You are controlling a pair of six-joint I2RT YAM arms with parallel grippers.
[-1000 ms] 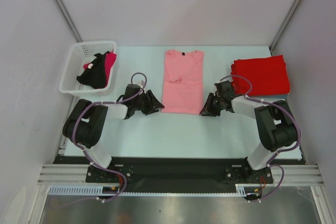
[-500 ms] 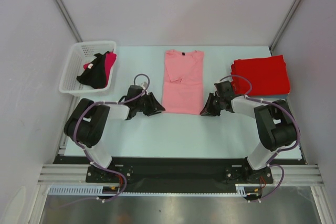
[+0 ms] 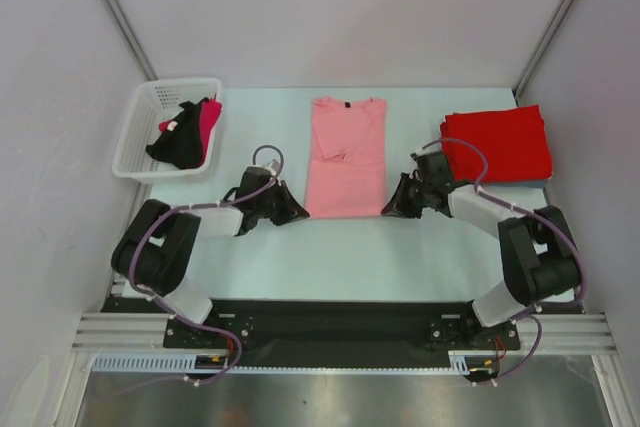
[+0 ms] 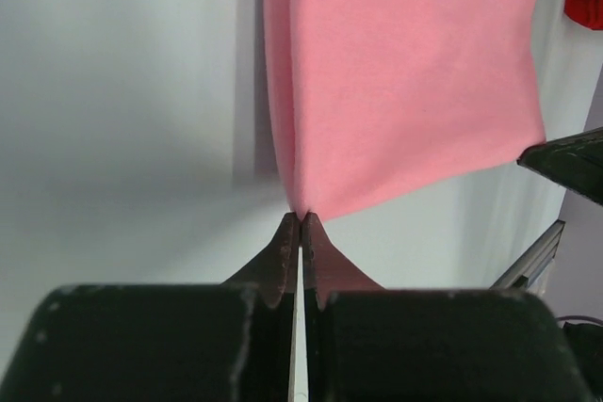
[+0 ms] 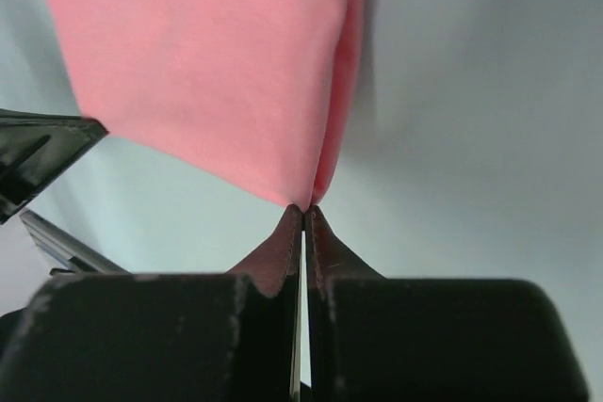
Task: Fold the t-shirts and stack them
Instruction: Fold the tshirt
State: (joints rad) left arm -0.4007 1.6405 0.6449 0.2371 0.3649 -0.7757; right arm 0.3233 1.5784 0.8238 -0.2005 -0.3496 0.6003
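At mid-table: left gripper [image 4: 300, 220] and right gripper [image 5: 303, 209] are pinching near corners of the pink shirt [image 3: 345, 162]
Done: red shirts [image 3: 498, 142] lying folded, right edge
Left: folding, stacking pink

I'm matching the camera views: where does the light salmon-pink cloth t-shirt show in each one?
Top external: light salmon-pink cloth t-shirt at the picture's centre, lying flat.
Left wrist: upper right, corner pinched in the left pincer.
Right wrist: upper left, corner pinched in the right pincer.
Shared landmark: the shirt's near hem, running pincer to pincer.
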